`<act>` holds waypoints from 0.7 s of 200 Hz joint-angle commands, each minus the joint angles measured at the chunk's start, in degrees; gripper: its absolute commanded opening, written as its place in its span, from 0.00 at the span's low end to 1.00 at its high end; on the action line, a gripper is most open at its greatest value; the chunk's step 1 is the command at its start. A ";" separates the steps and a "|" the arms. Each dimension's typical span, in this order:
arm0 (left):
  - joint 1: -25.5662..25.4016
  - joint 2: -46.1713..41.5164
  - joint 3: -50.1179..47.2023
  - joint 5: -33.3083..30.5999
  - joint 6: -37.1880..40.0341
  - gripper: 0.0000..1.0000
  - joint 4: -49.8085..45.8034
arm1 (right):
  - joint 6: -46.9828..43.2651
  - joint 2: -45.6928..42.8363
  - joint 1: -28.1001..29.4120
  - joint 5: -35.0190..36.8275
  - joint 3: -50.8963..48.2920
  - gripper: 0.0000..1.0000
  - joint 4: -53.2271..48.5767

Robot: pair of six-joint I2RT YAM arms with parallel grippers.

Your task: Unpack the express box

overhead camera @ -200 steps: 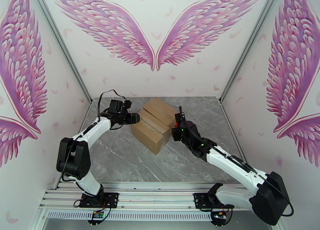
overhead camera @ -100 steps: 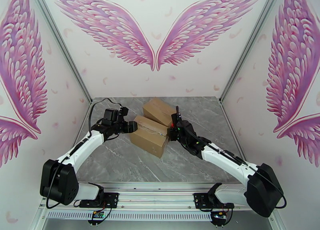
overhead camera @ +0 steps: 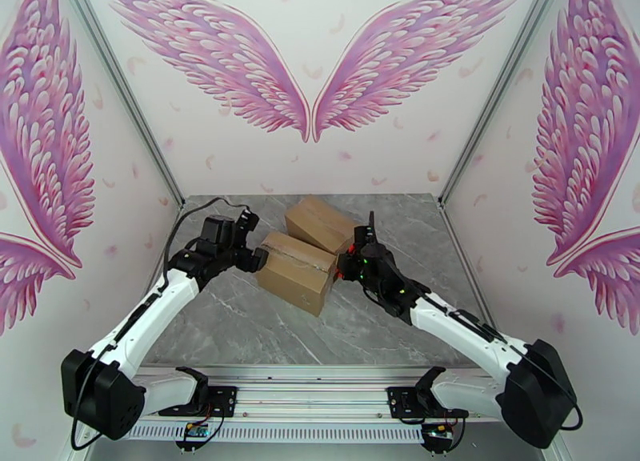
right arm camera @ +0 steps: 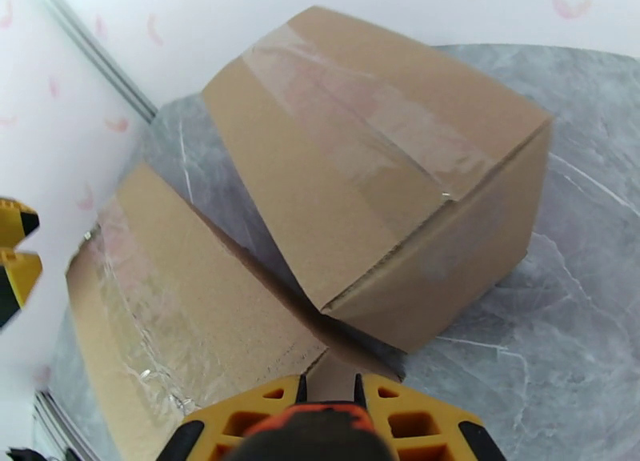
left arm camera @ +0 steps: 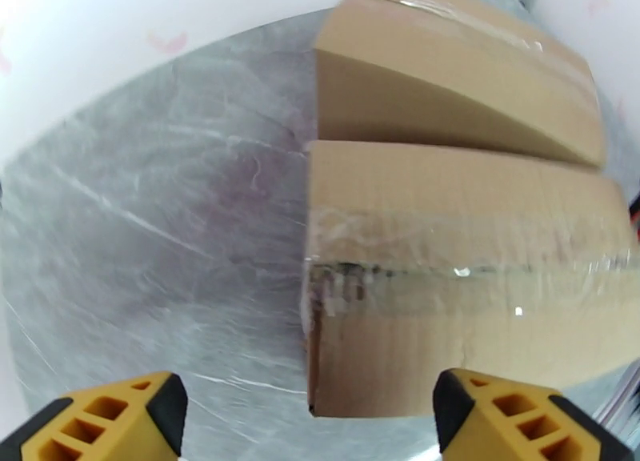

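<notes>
Two taped cardboard boxes lie side by side on the grey table. The near express box (overhead camera: 298,272) shows a clear tape seam (left arm camera: 472,282) that is torn at its left end. My left gripper (overhead camera: 254,258) is open just off that end, its yellow fingers (left arm camera: 104,418) spread wide on either side of the box's lower corner without touching it. At the box's right end my right gripper (overhead camera: 346,261) has its jaws almost together, with a red-and-black cutter (right arm camera: 330,378) between its fingertips. The far box (right arm camera: 376,174) sits behind, its tape unbroken.
The far box (overhead camera: 320,221) touches the near one along one side. White walls with pink wings and metal corner posts (overhead camera: 472,134) close in the table (overhead camera: 240,318). Open grey table lies in front of the boxes.
The near box has swung flatter and nearer since a second ago. My left gripper has opened wider and pulled slightly left off the box end. The right gripper keeps its pinch.
</notes>
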 commanded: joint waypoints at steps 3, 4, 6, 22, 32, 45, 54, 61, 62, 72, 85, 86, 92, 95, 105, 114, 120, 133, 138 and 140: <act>-4.41 -2.73 -3.04 -2.58 18.76 0.83 2.31 | 6.86 -4.17 -0.27 2.12 -2.48 0.00 3.36; -4.65 -2.84 -3.17 -2.42 19.19 0.83 2.45 | 7.00 -4.32 -0.27 2.15 -2.54 0.00 3.44; -4.99 -2.94 -3.36 -2.17 20.07 0.83 2.66 | 7.22 -4.56 -0.38 2.26 -2.71 0.00 3.51; -6.72 -4.84 -5.34 2.13 26.70 0.82 4.69 | 9.53 -6.57 -0.28 3.45 -4.12 0.00 4.04; -7.65 -6.17 -7.01 4.44 30.71 0.82 6.54 | 10.96 -7.59 -0.34 3.67 -4.99 0.00 4.86; -8.99 -7.21 -8.12 6.80 34.78 0.84 8.09 | 13.25 -8.50 -0.28 3.60 -6.54 0.00 6.81; -10.19 -6.85 -8.02 7.20 37.29 0.84 8.22 | 14.75 -8.70 -0.23 3.54 -7.26 0.00 7.98; -11.33 -6.15 -7.56 6.90 38.89 0.84 8.13 | 15.53 -8.77 -0.20 3.59 -7.74 0.00 8.82; -11.41 -6.04 -7.45 6.85 39.19 0.85 8.04 | 15.65 -8.77 -0.24 3.63 -7.80 0.00 8.93; -13.22 -4.69 -6.51 6.46 41.72 0.85 7.00 | 16.59 -8.84 -0.25 4.26 -8.44 0.00 9.93; -15.19 -2.97 -5.13 5.72 44.50 0.85 6.24 | 17.40 -9.04 -0.19 5.04 -9.40 0.00 11.77; -15.32 -2.87 -5.05 5.68 44.67 0.85 6.22 | 17.46 -9.08 -0.19 5.11 -9.47 0.00 11.94; -16.09 -2.18 -4.62 5.32 45.56 0.85 6.27 | 17.79 -9.11 -0.19 5.39 -9.92 0.00 12.79; -16.40 -1.82 -4.34 5.19 46.02 0.85 6.25 | 17.92 -9.12 -0.18 5.47 -10.14 0.00 13.21; -17.38 -0.72 -3.65 4.86 47.33 0.86 6.36 | 18.26 -9.21 -0.19 5.59 -10.68 0.00 14.74; -18.10 0.17 -3.16 4.73 48.08 0.86 6.49 | 18.71 -9.26 -0.23 5.74 -11.02 0.00 15.55; -18.39 0.77 -2.88 4.56 48.48 0.86 6.79 | 18.81 -9.30 -0.19 5.78 -11.10 0.00 15.95; -18.83 2.06 -2.54 4.54 49.06 0.86 7.45 | 18.75 -9.69 -0.21 6.03 -11.15 0.00 16.05; -19.01 2.50 -2.31 4.63 49.07 0.86 7.67 | 18.75 -9.89 -0.20 6.21 -11.25 0.00 16.07; -18.97 2.63 -2.26 4.71 49.09 0.86 7.79 | 18.75 -10.04 -0.19 6.26 -11.26 0.00 16.14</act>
